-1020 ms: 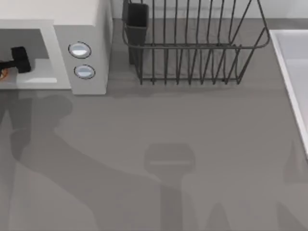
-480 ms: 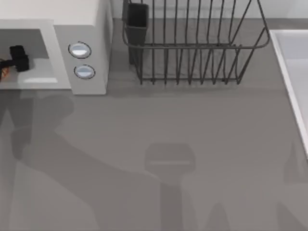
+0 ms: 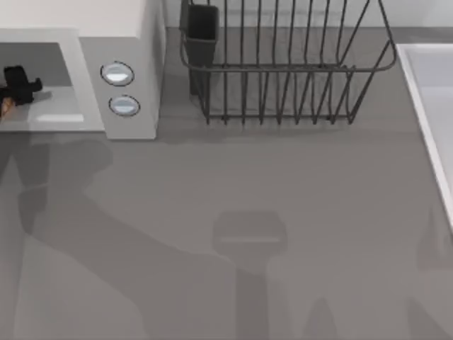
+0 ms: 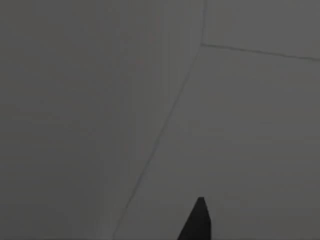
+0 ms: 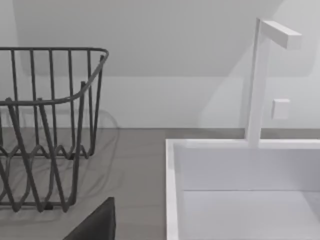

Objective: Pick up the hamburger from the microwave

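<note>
Black left pincer (image 3: 15,85) inside microwave (image 3: 120,42) cavity, touching orange hamburger (image 3: 6,106), grip unclear.

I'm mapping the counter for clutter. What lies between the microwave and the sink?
In the top view, the black wire dish rack stands between the microwave and the white sink, toward the back; bare grey counter lies in front.
</note>
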Controlling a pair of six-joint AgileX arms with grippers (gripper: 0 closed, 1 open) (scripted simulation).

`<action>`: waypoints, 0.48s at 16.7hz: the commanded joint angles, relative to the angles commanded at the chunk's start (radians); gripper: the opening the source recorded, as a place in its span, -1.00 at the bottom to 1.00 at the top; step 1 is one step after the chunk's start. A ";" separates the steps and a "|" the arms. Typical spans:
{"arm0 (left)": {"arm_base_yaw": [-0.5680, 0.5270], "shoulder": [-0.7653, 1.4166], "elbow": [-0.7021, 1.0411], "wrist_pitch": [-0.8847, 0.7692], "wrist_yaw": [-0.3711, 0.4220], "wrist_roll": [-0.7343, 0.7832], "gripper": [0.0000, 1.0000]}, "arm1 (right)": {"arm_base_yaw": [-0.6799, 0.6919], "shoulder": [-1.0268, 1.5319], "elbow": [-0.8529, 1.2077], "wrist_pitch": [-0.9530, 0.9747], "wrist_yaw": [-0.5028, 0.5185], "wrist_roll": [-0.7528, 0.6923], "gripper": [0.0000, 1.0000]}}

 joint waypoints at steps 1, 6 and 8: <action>0.000 -0.024 0.002 -0.024 0.000 0.000 -1.00 | 0.000 0.000 0.000 0.000 0.000 0.000 1.00; 0.000 -0.204 0.023 -0.236 -0.003 0.001 -1.00 | 0.000 0.000 0.000 0.000 0.000 0.000 1.00; 0.000 -0.250 0.031 -0.283 -0.003 0.002 -1.00 | 0.000 0.000 0.000 0.000 0.000 0.000 1.00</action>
